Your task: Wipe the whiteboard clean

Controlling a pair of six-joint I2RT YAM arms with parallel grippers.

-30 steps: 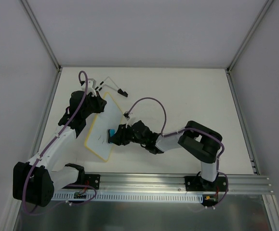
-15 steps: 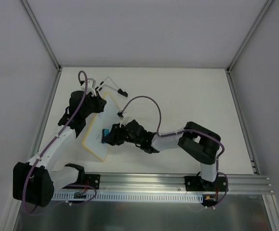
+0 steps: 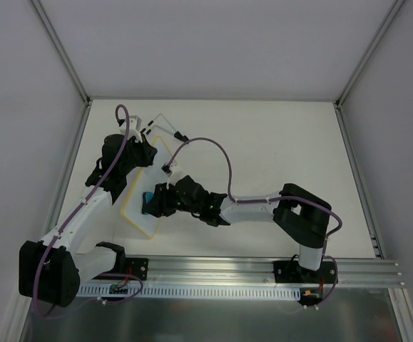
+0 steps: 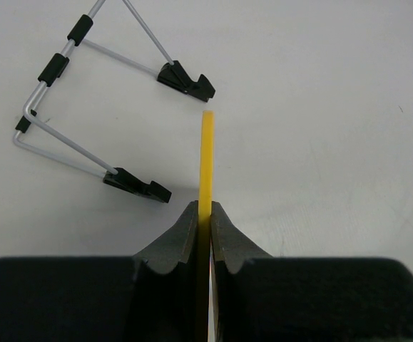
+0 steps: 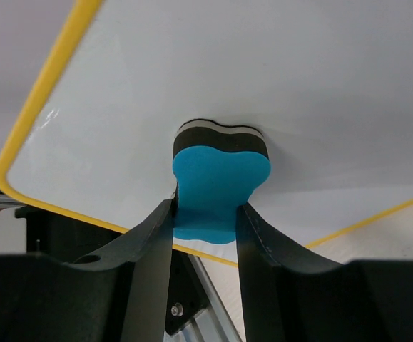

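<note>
A white tabletop (image 3: 277, 142) inside pale walls, seen from above, with two robot arms reaching in from its near edge. The whiteboard (image 3: 143, 187), a white rectangle with a thin yellow frame, sits at the left-centre of the tabletop, running from far to near between the two arms.

The left fingers (image 4: 185, 235) are pressed together on the board's yellow rim at its far end, pinching it so that the left wrist camera sees the board edge-on as a single yellow line (image 4: 207, 157). The right fingers (image 5: 153, 242) pinch a blue eraser (image 5: 220, 185) with a dark felt pad. The pad lies flat against the white face (image 5: 263, 71), close to the board's near-left corner.

Wiping appears to be under way. The next move likely calls for ending the wipe and letting go of the eraser, while the left grip holds the board.

Just beyond the board's far end lies a bent wire stand (image 4: 85, 92) with black clips, apart from the board.

No ink shows on the face in the right wrist view. The overhead view is too small to rule out faint marks, and the right wrist and eraser hide part of the surface. Whether the board's near edge rests on the tabletop cannot be told.
</note>
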